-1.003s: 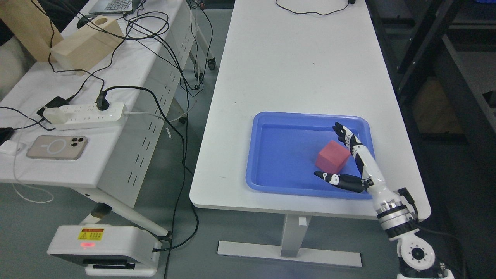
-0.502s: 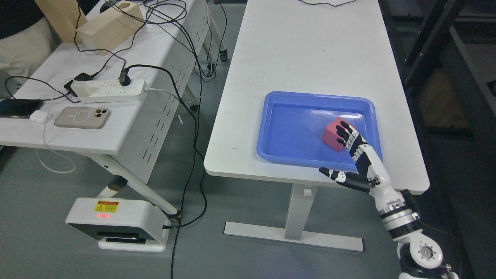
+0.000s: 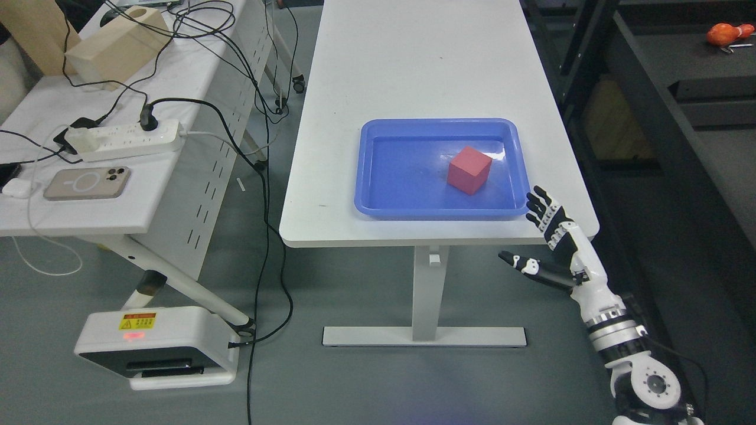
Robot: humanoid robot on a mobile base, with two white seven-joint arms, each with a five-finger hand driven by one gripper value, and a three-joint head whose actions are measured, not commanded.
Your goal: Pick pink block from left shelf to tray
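One pink block (image 3: 469, 170), inside one blue tray (image 3: 369, 171). Two white desks: one (image 3: 413, 65) carrying tray, second (image 3: 106, 212) at 9 o'clock. One robot hand (image 3: 555, 248) at 5 o'clock, fingers (image 3: 540, 206) spread, holding nothing. On second desk: one power strip (image 3: 124, 140), one phone (image 3: 87, 182), two wooden blocks (image 3: 109, 47). One orange object (image 3: 727, 33) at 2 o'clock. One white floor unit (image 3: 156, 348) at 7 o'clock.
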